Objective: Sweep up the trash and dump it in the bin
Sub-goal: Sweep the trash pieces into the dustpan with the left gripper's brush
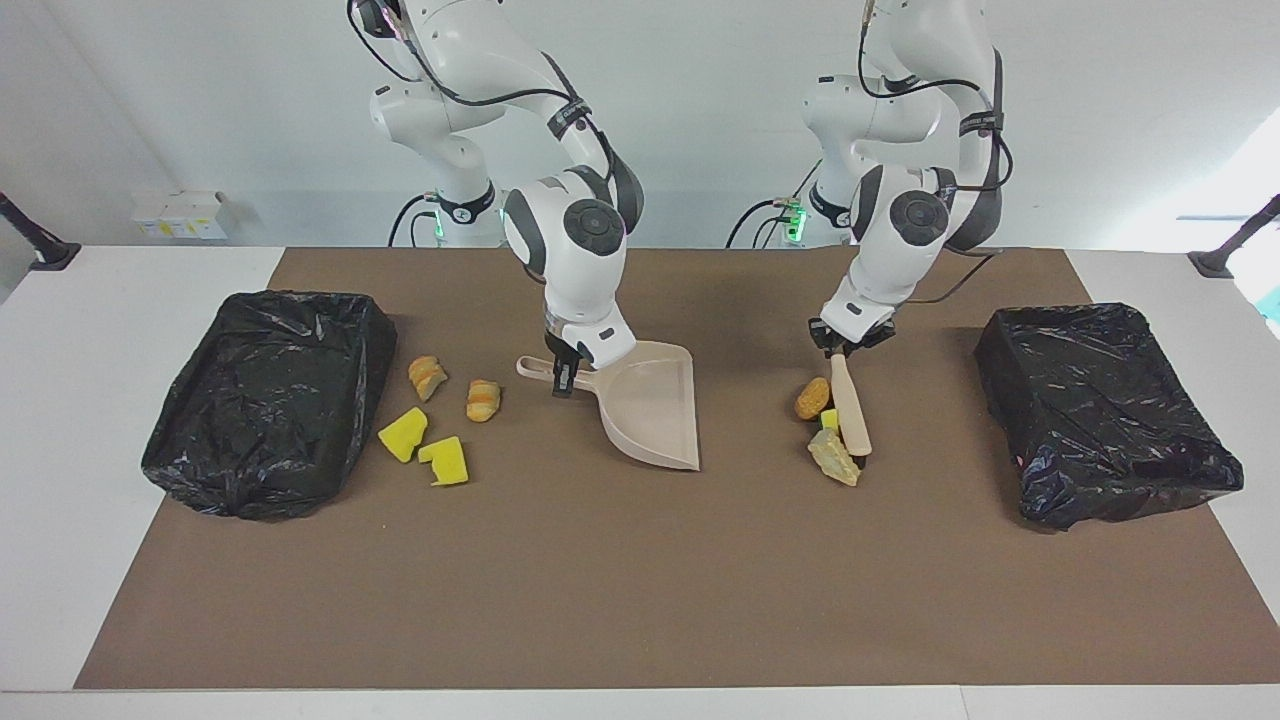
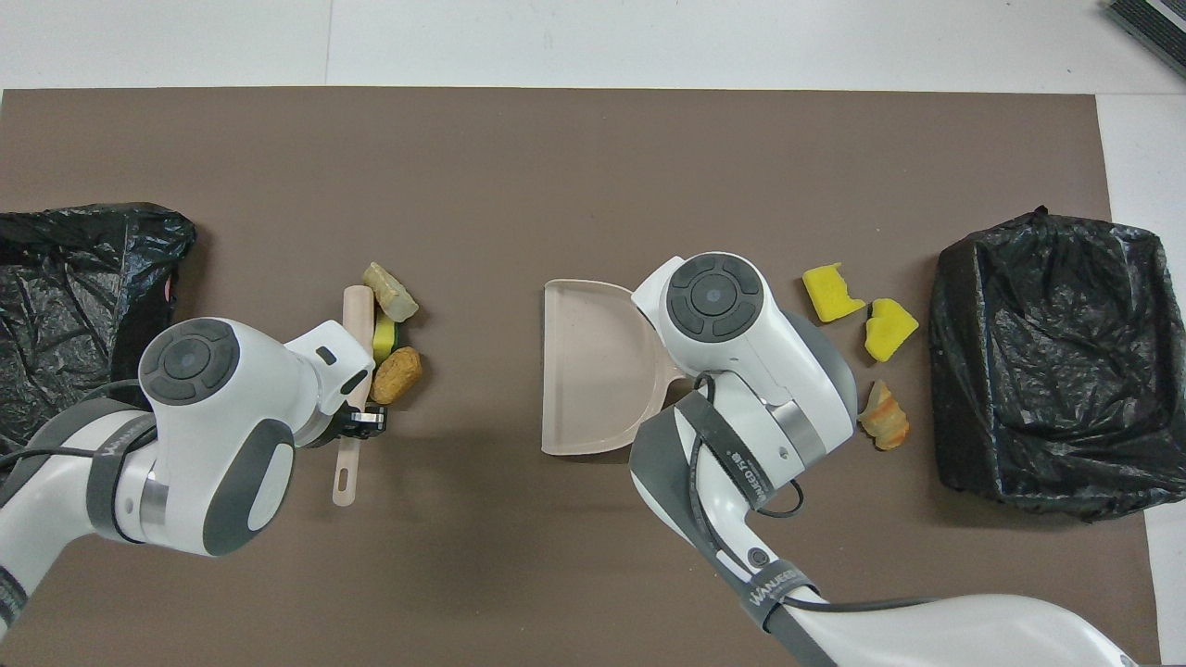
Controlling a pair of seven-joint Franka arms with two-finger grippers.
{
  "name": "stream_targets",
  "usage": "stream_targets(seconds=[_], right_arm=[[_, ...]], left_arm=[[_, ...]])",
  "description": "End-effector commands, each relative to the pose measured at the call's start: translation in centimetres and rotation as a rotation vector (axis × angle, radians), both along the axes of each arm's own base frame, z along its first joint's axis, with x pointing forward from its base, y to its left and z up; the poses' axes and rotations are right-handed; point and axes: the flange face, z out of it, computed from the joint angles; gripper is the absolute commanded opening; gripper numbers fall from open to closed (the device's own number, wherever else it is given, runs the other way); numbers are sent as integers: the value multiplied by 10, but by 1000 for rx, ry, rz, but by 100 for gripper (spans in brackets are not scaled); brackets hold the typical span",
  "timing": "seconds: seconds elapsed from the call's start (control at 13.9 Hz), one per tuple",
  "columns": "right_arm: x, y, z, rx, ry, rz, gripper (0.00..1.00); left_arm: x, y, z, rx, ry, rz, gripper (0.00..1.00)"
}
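In the facing view the left pincer [image 1: 838, 350] is right of the centre and is closed on the handle of the brush [image 1: 851, 410]. The brush lies slanted with its bristle end down on the brown mat [image 1: 640, 580], touching three pieces of trash: a tan lump [image 1: 811, 398], a small yellow sponge [image 1: 829, 419] and a pale lump [image 1: 833, 457]. These sit in the middle right of the frame, between the brush and the dustpan [image 1: 655, 405]. The right pincer [image 1: 562, 380], a little left of the centre, is closed on the dustpan's handle; the pan's open edge points toward the brush. At the middle left lie two bread lumps [image 1: 427, 377] [image 1: 483, 400] and two yellow wedges [image 1: 403, 434] [image 1: 446, 461], beside a black bin [image 1: 265, 400]. Another black bin [image 1: 1105, 410] stands at the right edge of the mat. The white counter [image 1: 60, 450] shows around the mat.
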Motion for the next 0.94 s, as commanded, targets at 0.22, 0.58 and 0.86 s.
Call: stream_targets(seconds=[0.22, 0.58, 0.86], right_arm=[[-11, -3, 0, 11, 50, 37, 0], [-10, -1, -3, 16, 41, 32, 0], [-9, -1, -3, 17, 40, 30, 0]], left_arm=[[-36, -101, 9, -136, 1, -50, 0], [-67, -156, 17, -204, 0, -115, 0], [-63, -189, 54, -250, -15, -41, 0]])
